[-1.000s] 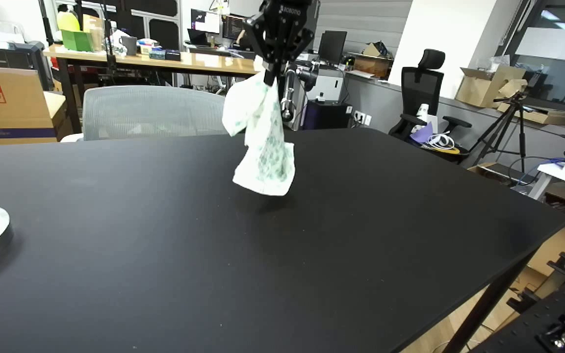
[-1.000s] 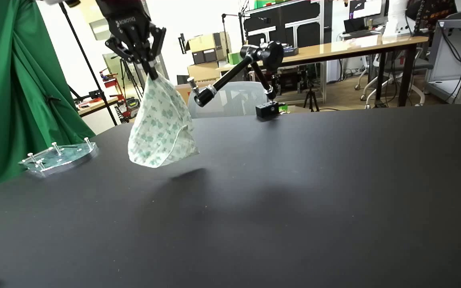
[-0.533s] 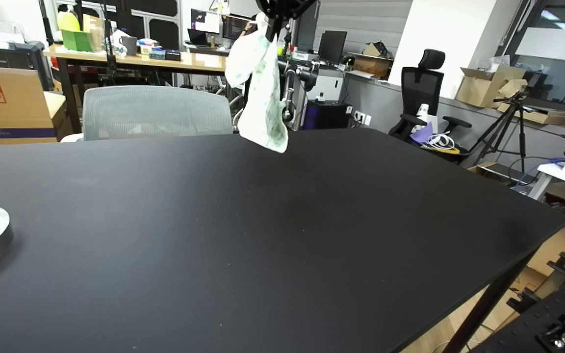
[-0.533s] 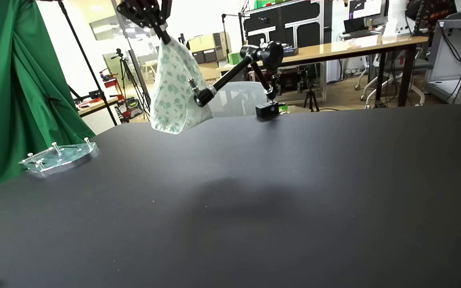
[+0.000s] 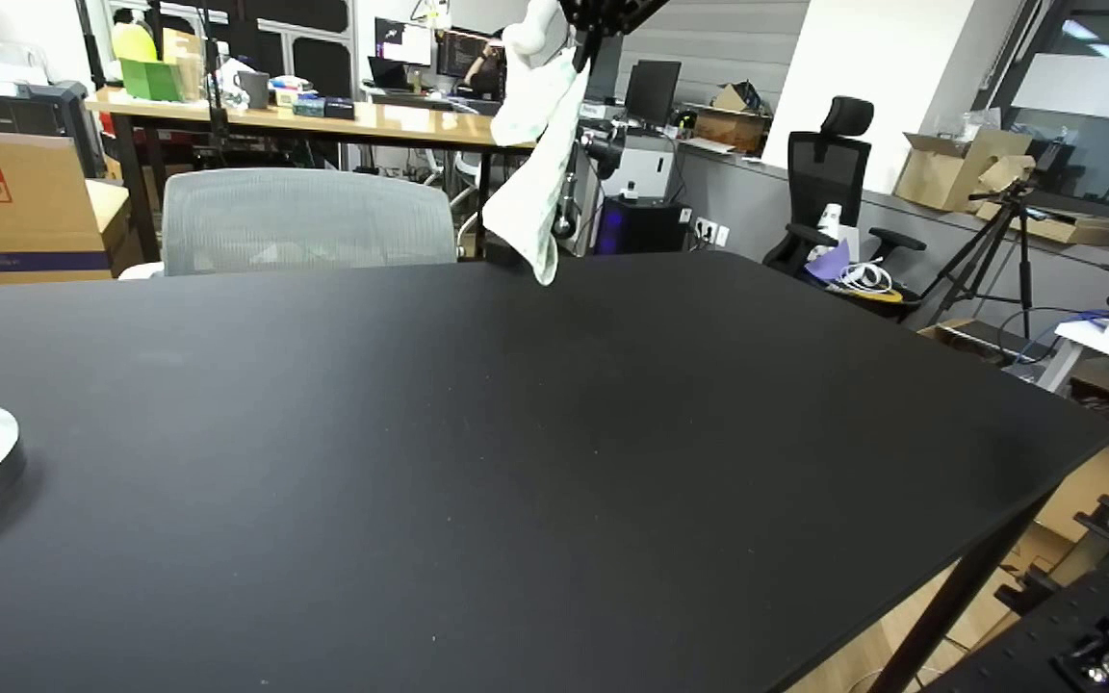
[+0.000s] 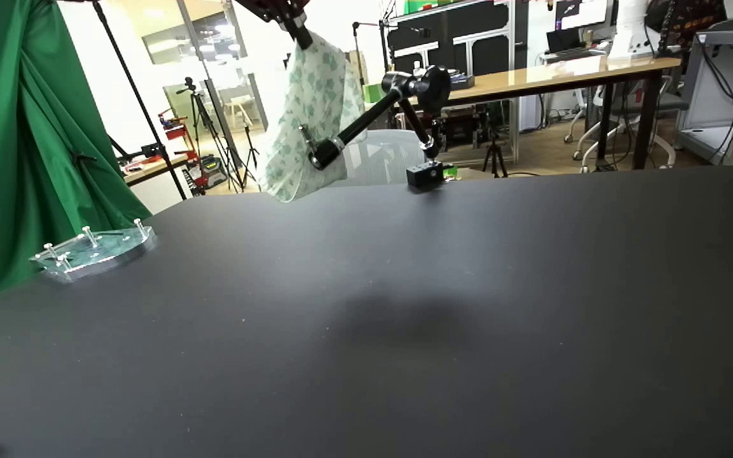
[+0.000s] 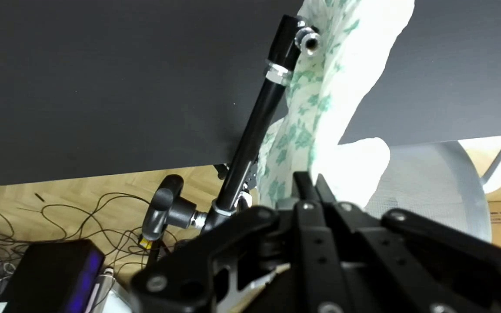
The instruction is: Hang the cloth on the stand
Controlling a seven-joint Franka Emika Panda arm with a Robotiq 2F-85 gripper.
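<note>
While pincer [image 7: 312, 179] clamps cloth [image 6: 312, 95] (green-printed) up top, rest hangs beside stand [image 6: 379, 109]; contact unclear.

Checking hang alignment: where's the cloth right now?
In the wrist view, the cloth hangs from the gripper, just right of the stand; contact is unclear.

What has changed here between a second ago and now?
The gripper and the cloth it holds have moved up and to the right in both exterior views. In an exterior view the cloth, earlier apart in the picture from the stand, now shows partly behind it. Nothing was newly grasped or let go. The stand, black table and clear plate stayed put.
</note>
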